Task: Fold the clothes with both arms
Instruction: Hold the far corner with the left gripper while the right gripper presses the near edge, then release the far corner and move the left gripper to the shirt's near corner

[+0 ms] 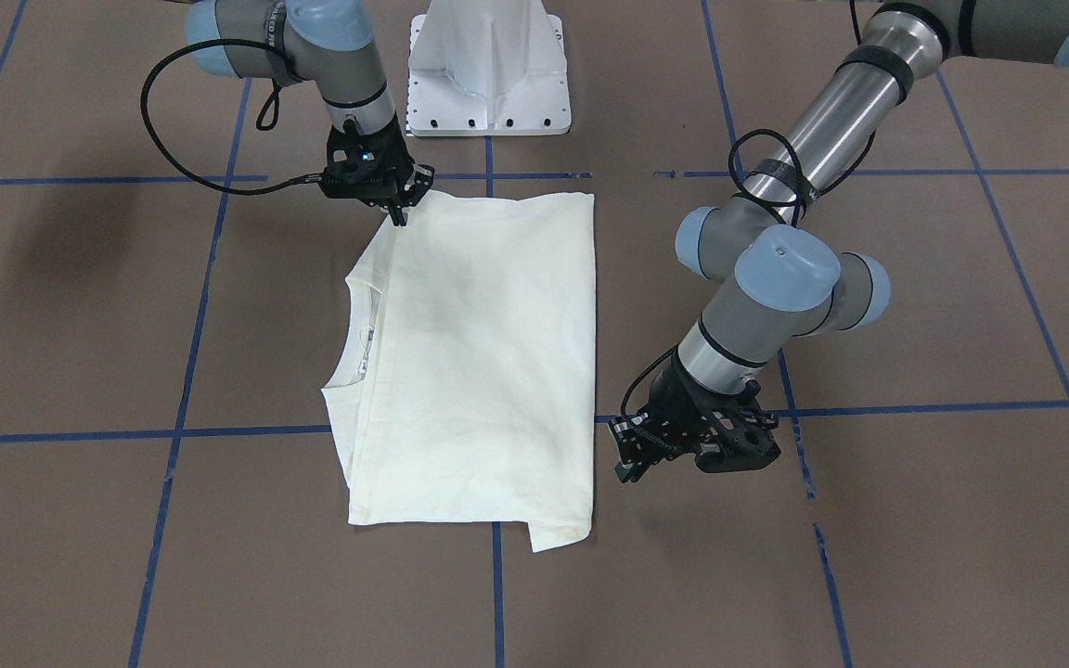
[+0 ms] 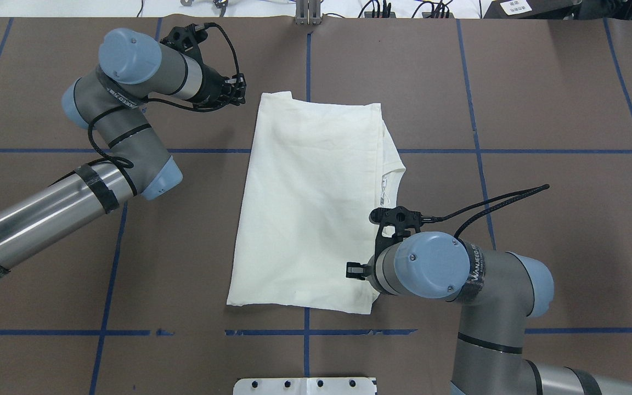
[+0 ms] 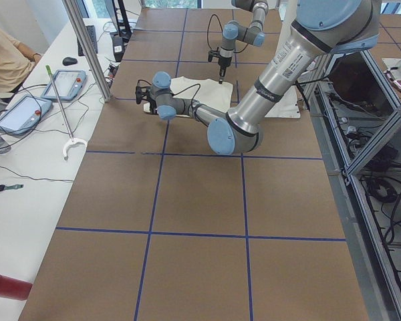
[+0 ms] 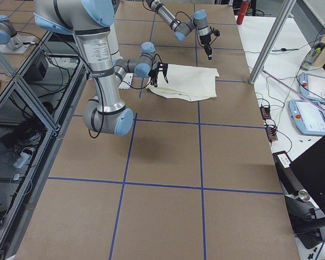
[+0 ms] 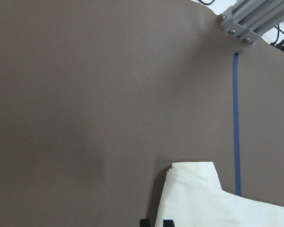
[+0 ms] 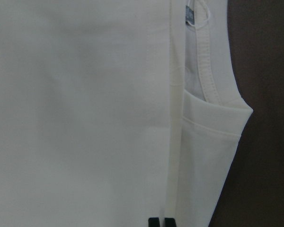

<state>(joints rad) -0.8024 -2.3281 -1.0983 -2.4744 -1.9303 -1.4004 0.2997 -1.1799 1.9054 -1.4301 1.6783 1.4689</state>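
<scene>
Two wrist cameras give you what the fixed ones hide. From overhead, the right arm [image 2: 431, 266] covers its own fingers with its wrist. The right wrist view shows you both black fingertips [image 6: 154, 221] drawn close together, low over the shirt [image 6: 85, 118] at its fold line. Whether any cloth sits between them you cannot tell. From across the table you see the right gripper [image 1: 398, 219] pointing down, its tip at the shirt's corner nearest the white base block [image 1: 488, 74]. The left gripper [image 1: 625, 468] hangs just beside the opposite long edge, apart from the cloth. Its wrist view shows you its fingertips [image 5: 168, 222] close together too, holding nothing, over the bare brown table [image 5: 85, 94]. Ahead of them you see a shirt corner, a strip of blue tape [image 5: 236, 123] and a metal frame [image 5: 241, 23].

The shirt lies flat in the middle of the table, straight out from the base block, folded lengthwise into a tall cream-white rectangle with a plain side up. Its collar [image 6: 206, 56] shows along the edge on the robot's right, and the right wrist view lets you see the small label [image 6: 190, 15] inside it up close. At the far corner on the robot's left, one layer sticks out past the fold.
</scene>
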